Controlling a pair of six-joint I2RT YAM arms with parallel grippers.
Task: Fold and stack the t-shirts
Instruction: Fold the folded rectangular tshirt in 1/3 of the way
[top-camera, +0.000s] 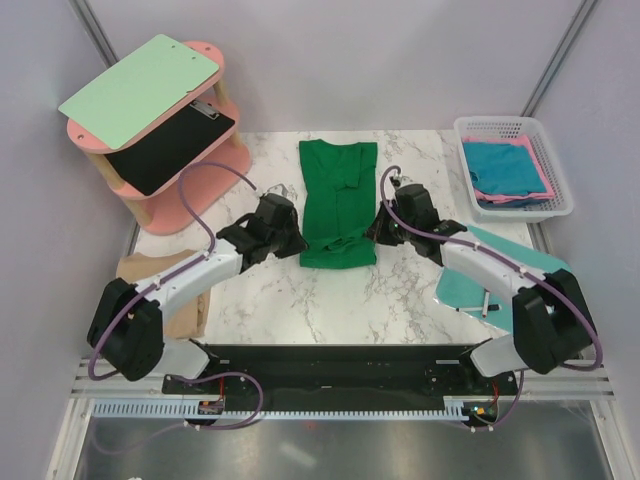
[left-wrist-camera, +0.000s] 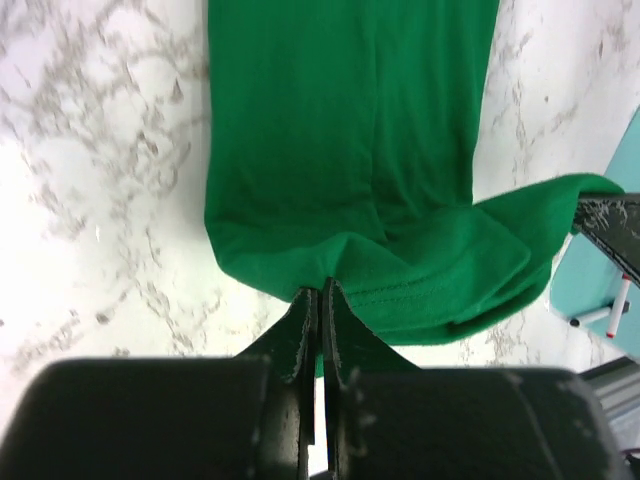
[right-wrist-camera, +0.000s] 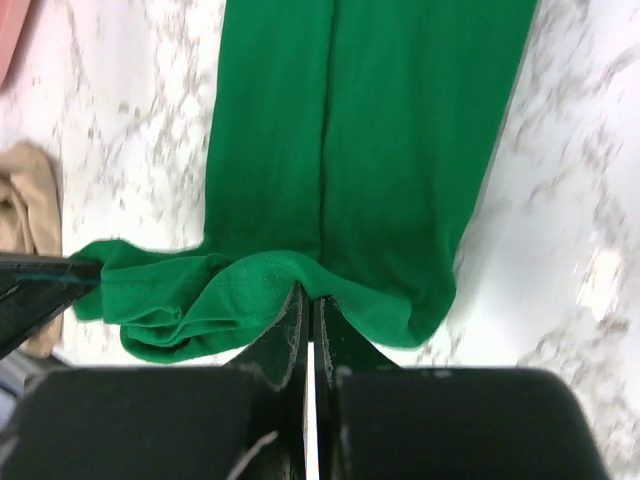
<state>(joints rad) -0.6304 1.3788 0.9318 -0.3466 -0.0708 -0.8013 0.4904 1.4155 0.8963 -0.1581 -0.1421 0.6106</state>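
Observation:
A dark green t-shirt (top-camera: 338, 200) lies folded into a long strip down the middle of the marble table, collar end far. My left gripper (top-camera: 300, 243) (left-wrist-camera: 322, 285) is shut on the near left corner of its hem (left-wrist-camera: 400, 290). The right gripper (top-camera: 375, 232) (right-wrist-camera: 308, 292) is shut on the near right part of the same hem, which bunches up between the two (right-wrist-camera: 200, 300). A tan-beige t-shirt (top-camera: 165, 295) (right-wrist-camera: 25, 220) lies crumpled at the table's left edge. Teal-blue (top-camera: 503, 165) and pink (top-camera: 540, 172) t-shirts lie in the basket.
A white mesh basket (top-camera: 560, 160) stands at the far right. The mint-teal board (top-camera: 520, 262) (left-wrist-camera: 625, 175) with a marker (left-wrist-camera: 605, 312) lies under the right arm. A pink shelf (top-camera: 215, 165) carrying a pale green clipboard (top-camera: 140, 90) stands at the far left.

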